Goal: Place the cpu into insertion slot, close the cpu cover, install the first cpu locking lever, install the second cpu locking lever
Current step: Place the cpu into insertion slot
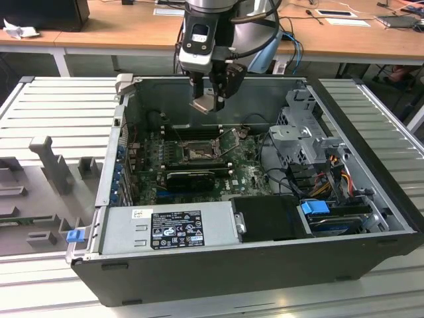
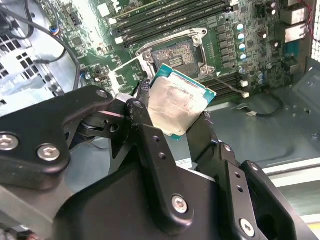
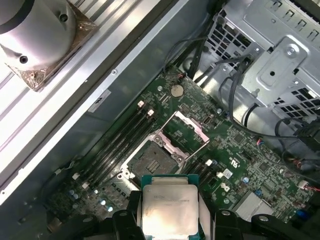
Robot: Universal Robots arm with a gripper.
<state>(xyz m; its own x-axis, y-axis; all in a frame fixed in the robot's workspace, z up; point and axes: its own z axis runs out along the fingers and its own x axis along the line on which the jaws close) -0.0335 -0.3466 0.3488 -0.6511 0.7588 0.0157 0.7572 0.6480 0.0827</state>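
Observation:
My gripper (image 1: 207, 101) hangs above the back of the open computer case, shut on the cpu (image 1: 207, 105), a pale square chip with a teal edge. In both wrist views the cpu (image 2: 182, 106) (image 3: 169, 207) sits pinched between the black fingers (image 2: 142, 112). Below it on the green board lies the insertion slot (image 1: 197, 154) (image 2: 176, 52) (image 3: 155, 160), dark and bare inside its metal rim. The cpu cover (image 3: 184, 131) (image 2: 127, 75) is swung open and stands up at the socket's side. The cpu is held well above the socket, apart from it.
Memory slots (image 3: 117, 142) run beside the socket. A long black card (image 1: 192, 177) lies in front of it. A power supply (image 1: 185, 228) fills the case's front, and a metal drive cage (image 1: 308, 132) with cables stands at the exterior view's right. Case walls (image 1: 112, 159) surround the board.

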